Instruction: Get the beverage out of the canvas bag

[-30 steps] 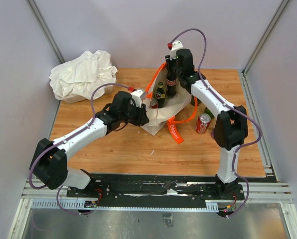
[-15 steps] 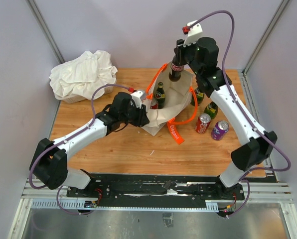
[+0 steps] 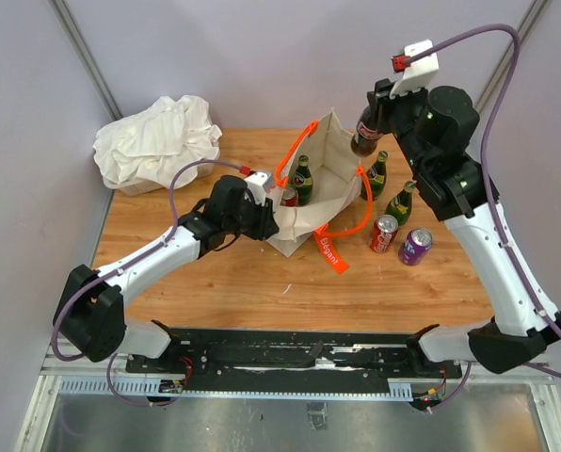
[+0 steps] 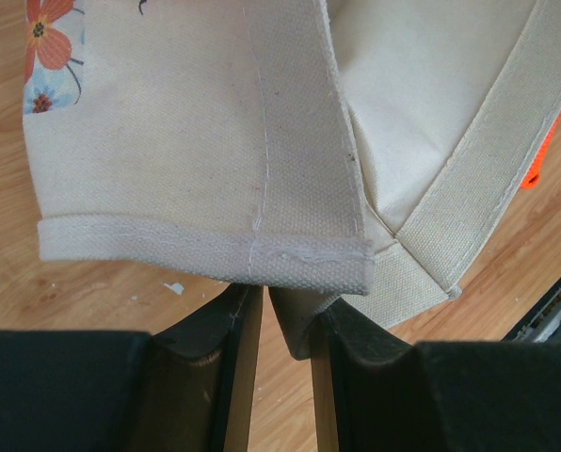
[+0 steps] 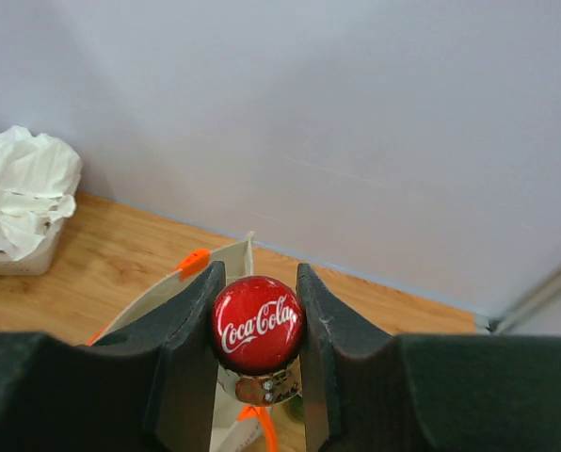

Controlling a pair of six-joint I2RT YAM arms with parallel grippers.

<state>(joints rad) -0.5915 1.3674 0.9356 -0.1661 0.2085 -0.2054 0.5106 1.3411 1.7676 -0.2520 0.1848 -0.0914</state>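
A fixed camera sits high behind my bases and looks down from afar on the whole table (image 3: pixel 215 282). My left wrist camera stares past my left claw (image 4: pixel 285 311), very close, onto the hem of the canvas bag (image 4: pixel 196 141) at the fingertips. My right wrist camera looks over my right claw (image 5: pixel 258 282) and the cola bottle (image 5: pixel 258 325) toward the back wall (image 5: pixel 356 113). The bag's rim below that claw and the white cloth bundle (image 5: pixel 17 188) far to its left also show from overhead.

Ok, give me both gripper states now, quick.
Left gripper: closed, pinching the canvas bag by its edge.
Right gripper: closed on the Coca-Cola bottle, just under its cap.
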